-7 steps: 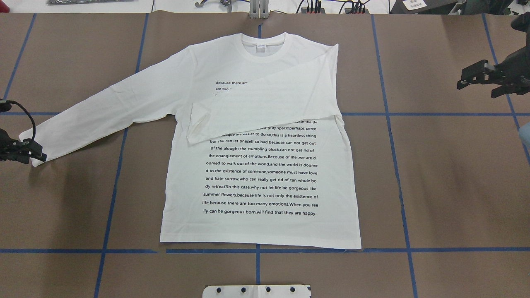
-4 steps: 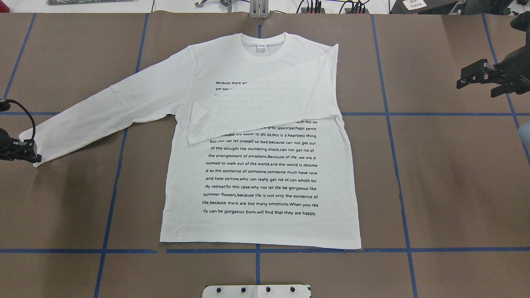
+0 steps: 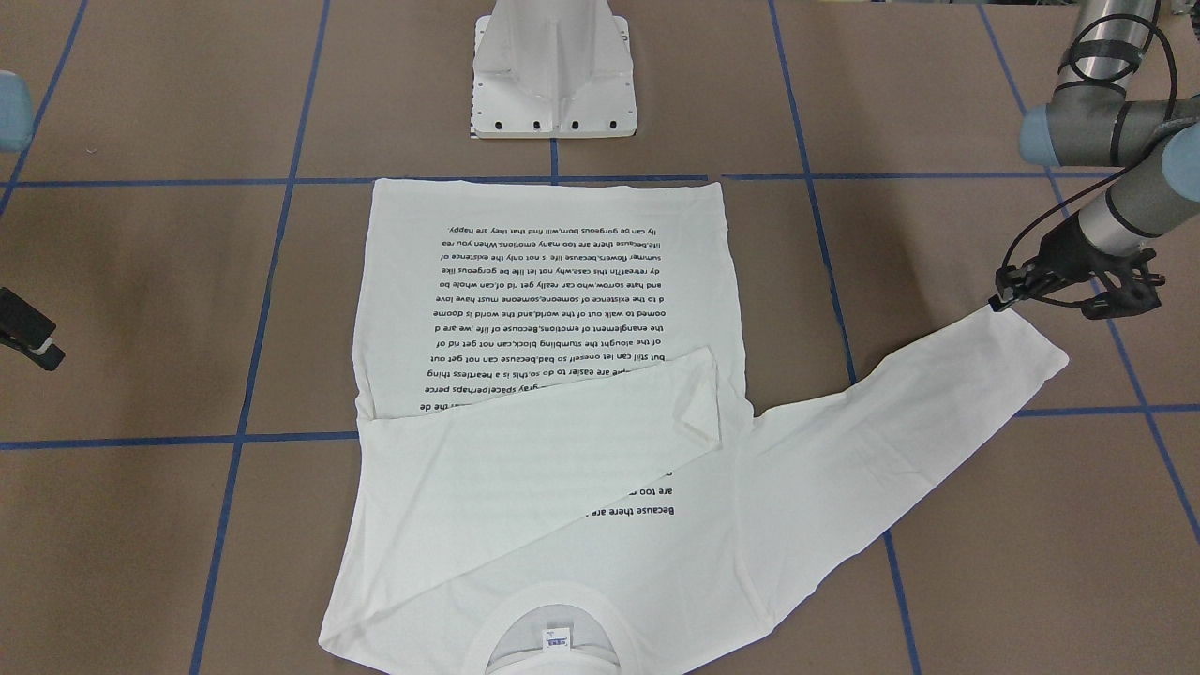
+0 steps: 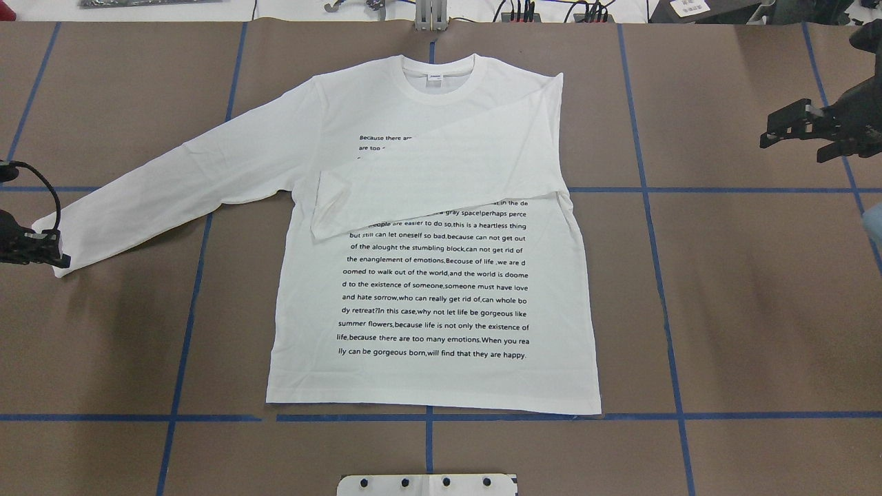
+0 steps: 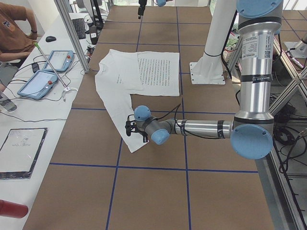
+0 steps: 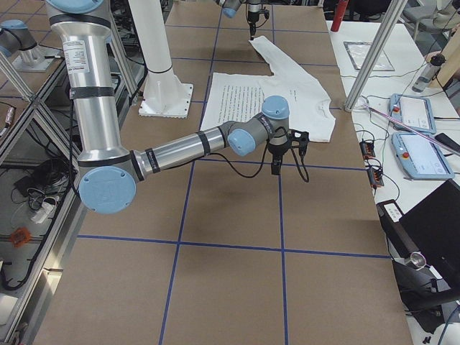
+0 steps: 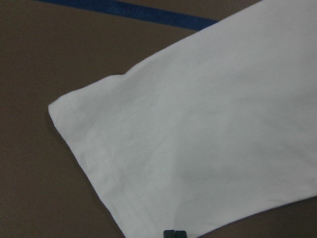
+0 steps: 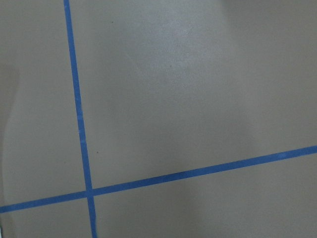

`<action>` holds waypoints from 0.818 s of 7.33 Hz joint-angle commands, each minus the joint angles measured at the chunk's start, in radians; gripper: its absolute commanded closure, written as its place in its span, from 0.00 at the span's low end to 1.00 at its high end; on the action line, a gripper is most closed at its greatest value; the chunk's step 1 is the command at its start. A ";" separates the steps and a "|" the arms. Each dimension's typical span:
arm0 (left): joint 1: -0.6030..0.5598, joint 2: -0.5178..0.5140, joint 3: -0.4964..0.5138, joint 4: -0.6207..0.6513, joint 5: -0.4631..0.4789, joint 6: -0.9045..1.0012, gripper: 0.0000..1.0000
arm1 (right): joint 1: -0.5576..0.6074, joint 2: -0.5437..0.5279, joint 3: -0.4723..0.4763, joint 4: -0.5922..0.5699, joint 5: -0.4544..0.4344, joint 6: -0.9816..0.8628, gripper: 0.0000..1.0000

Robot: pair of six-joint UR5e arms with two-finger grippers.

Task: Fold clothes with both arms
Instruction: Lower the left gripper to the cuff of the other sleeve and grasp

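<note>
A white long-sleeved T-shirt [image 4: 427, 296] lies flat in the middle of a brown table [image 4: 723, 310] marked with blue tape lines. Its printed side is up and its collar [image 4: 437, 79] points away from the robot. One sleeve [image 4: 441, 179] is folded across the chest, covering part of the text. The other sleeve [image 4: 172, 179] stretches out towards the robot's left side.

The left gripper [image 4: 62, 259] sits low at the cuff of that sleeve. Its fingertips [image 7: 173, 233] look pressed together at the cuff's edge, but I cannot tell whether any cloth is caught between them. The right gripper [image 4: 775, 129] hangs over bare table, well apart from the shirt, with its fingers spread.
</note>
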 commanded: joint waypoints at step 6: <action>0.010 0.012 0.019 0.003 0.003 -0.002 0.47 | 0.000 -0.002 0.001 0.001 0.000 -0.004 0.01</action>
